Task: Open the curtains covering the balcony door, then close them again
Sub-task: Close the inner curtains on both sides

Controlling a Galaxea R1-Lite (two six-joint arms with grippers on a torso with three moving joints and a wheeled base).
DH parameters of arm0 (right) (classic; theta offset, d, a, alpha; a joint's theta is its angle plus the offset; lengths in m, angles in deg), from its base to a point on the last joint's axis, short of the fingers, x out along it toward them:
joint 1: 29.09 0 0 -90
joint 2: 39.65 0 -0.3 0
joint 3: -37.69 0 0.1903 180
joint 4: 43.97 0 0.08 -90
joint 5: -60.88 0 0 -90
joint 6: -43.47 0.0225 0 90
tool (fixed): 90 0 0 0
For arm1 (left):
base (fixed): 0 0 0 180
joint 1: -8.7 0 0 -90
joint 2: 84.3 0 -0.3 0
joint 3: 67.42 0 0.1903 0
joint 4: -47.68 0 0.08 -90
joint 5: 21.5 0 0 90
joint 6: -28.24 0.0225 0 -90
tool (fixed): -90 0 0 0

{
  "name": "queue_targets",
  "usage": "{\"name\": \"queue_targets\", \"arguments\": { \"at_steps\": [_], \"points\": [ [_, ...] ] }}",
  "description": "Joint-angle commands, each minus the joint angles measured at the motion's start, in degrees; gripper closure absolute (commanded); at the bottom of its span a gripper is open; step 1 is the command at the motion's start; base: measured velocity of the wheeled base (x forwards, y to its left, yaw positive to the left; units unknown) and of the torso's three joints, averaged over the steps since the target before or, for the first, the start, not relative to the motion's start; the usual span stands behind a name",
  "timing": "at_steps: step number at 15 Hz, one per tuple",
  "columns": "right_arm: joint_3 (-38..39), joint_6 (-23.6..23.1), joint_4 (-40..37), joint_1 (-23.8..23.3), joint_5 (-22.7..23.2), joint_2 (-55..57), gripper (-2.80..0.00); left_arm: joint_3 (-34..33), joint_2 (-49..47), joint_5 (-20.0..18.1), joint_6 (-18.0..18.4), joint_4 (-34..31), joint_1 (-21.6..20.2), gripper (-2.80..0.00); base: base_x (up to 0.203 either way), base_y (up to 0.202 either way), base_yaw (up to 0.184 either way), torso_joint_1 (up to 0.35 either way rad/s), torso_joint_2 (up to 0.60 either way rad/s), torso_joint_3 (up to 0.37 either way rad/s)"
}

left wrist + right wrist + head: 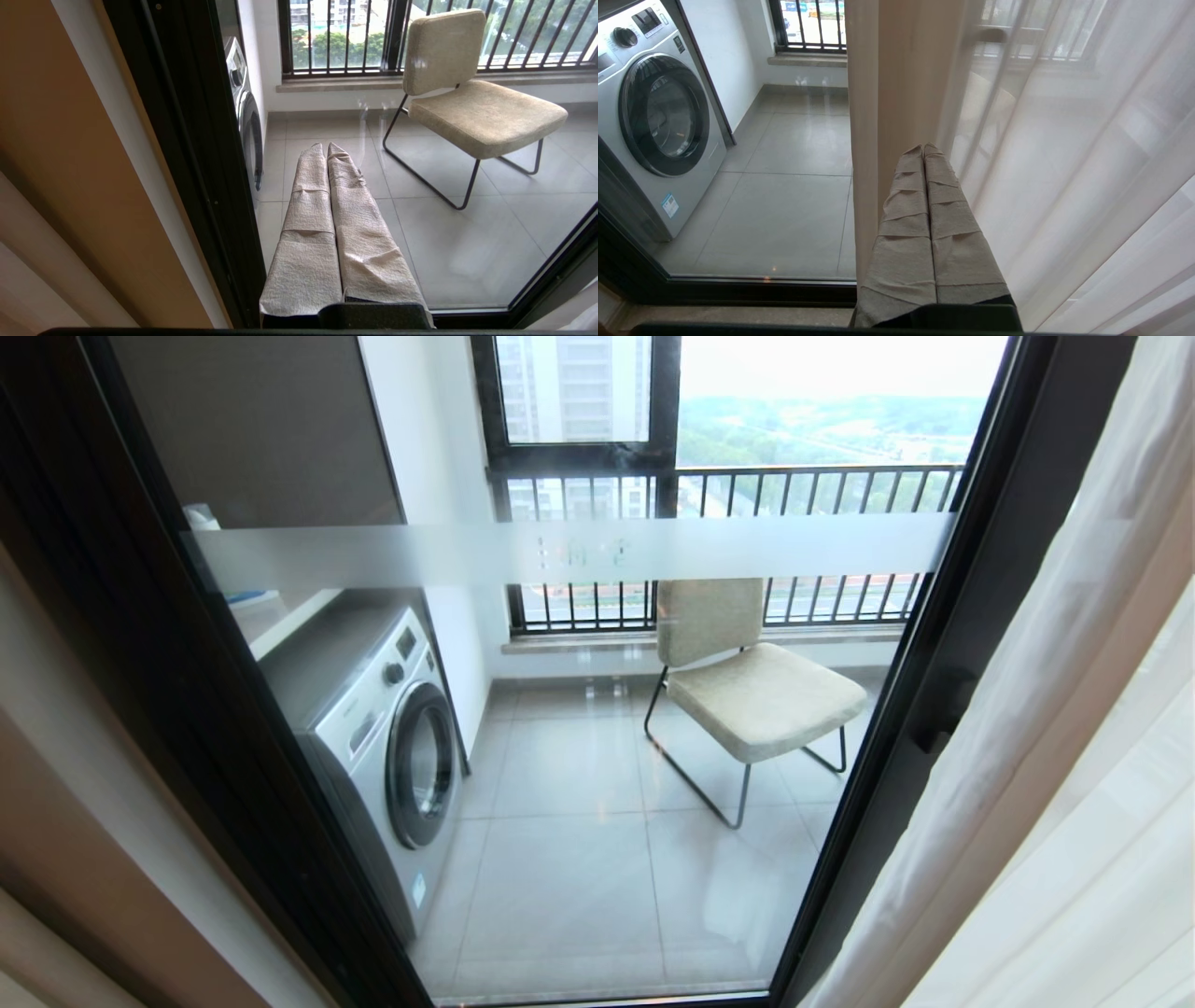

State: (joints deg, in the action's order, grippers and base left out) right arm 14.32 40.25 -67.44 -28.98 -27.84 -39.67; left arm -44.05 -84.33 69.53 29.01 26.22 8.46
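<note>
Both fabric-wrapped grippers, left gripper (325,148) and right gripper (923,149), pinched closed on nothing, beige opaque and sheer white pleated curtains (1055,775) bunched right of the black-framed glass balcony door (579,728); risk: a closed jaw snags only the sheer layer, leaving the thick one behind.

Tiled balcony floor (569,859) (grey), beige chair (747,681)
</note>
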Motion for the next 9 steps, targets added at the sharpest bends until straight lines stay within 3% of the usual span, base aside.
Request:
{"name": "queue_targets", "arguments": {
  "at_steps": [1, 9],
  "points": [
    [0.0, 0.0, 0.0, 0.1, 0.0, 0.0, 0.00, 0.0, 0.0, 0.0, -0.1, 0.0, 0.1, 0.00, 0.000, 0.000, 0.000, 0.000, 0.00, 0.000],
    [0.0, 0.0, 0.0, 0.0, 0.0, 0.0, 0.00, 0.0, 0.0, 0.1, -0.1, 0.0, 0.0, 0.00, 0.000, 0.000, 0.000, 0.000, 0.00, 0.000]
  ]
}}
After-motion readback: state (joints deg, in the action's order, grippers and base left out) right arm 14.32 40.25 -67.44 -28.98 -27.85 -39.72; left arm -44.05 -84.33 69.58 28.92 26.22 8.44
